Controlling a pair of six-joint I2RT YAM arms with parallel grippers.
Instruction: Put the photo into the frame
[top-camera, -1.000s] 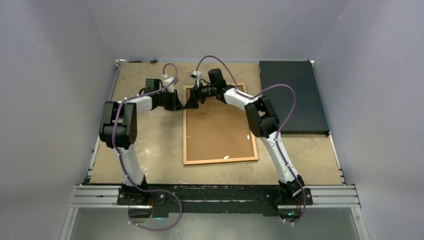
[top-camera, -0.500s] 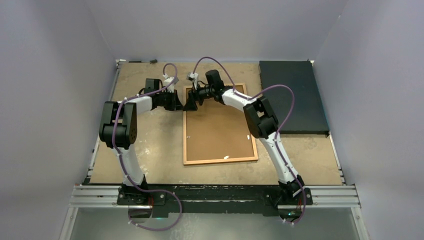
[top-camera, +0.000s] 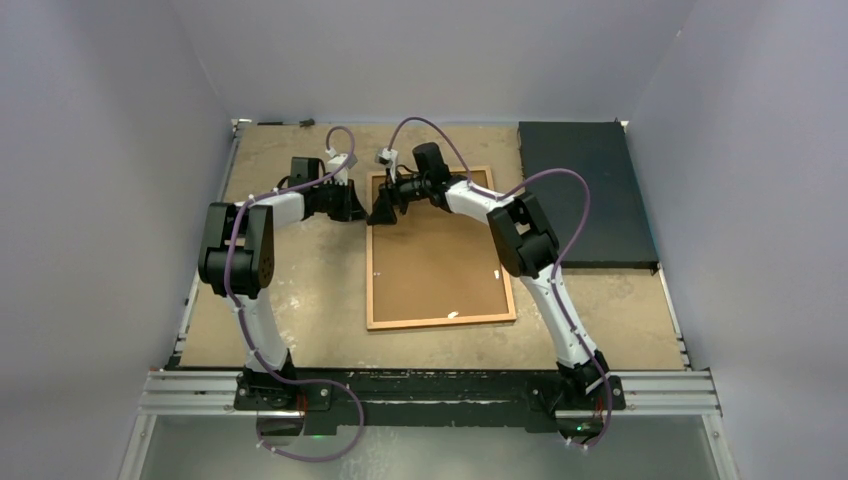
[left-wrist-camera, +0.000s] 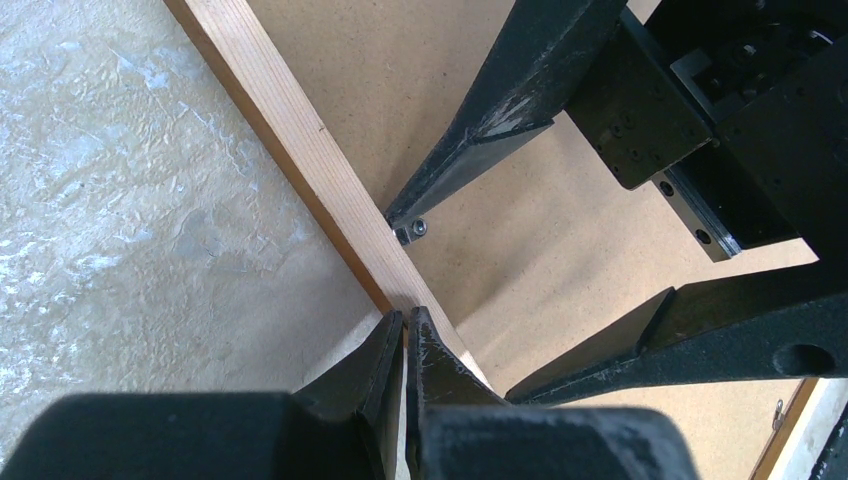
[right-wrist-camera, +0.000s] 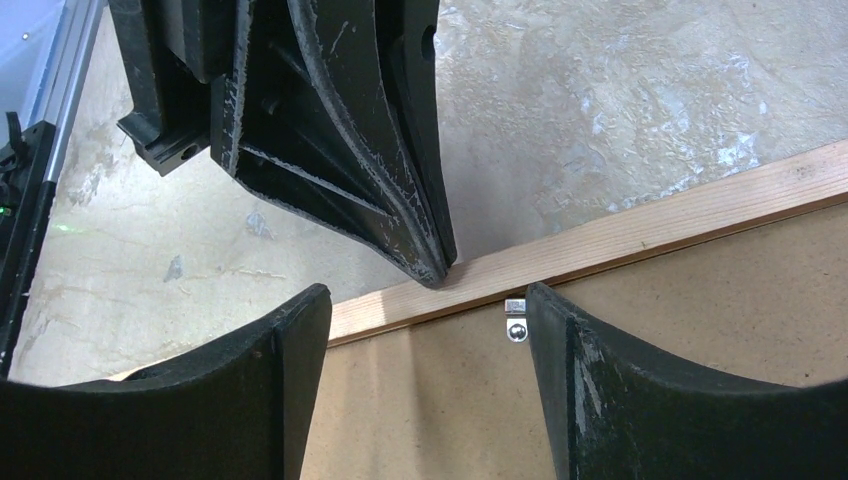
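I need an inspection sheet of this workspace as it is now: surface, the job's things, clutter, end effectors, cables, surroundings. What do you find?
Surface: table, worn tan top, stained in patches.
Job's things: frame lies back up in the middle, brown board showing; small metal clip by its left edge; photo: nothing seen.
Clutter: black slab at the far right.
End effectors: left end effector shut, tips at the frame's left wooden edge; right end effector open, one finger on each side of the clip.
Cables: purple cables loop along both arms.
Surroundings: plain grey walls on three sides; metal rail at the near edge.
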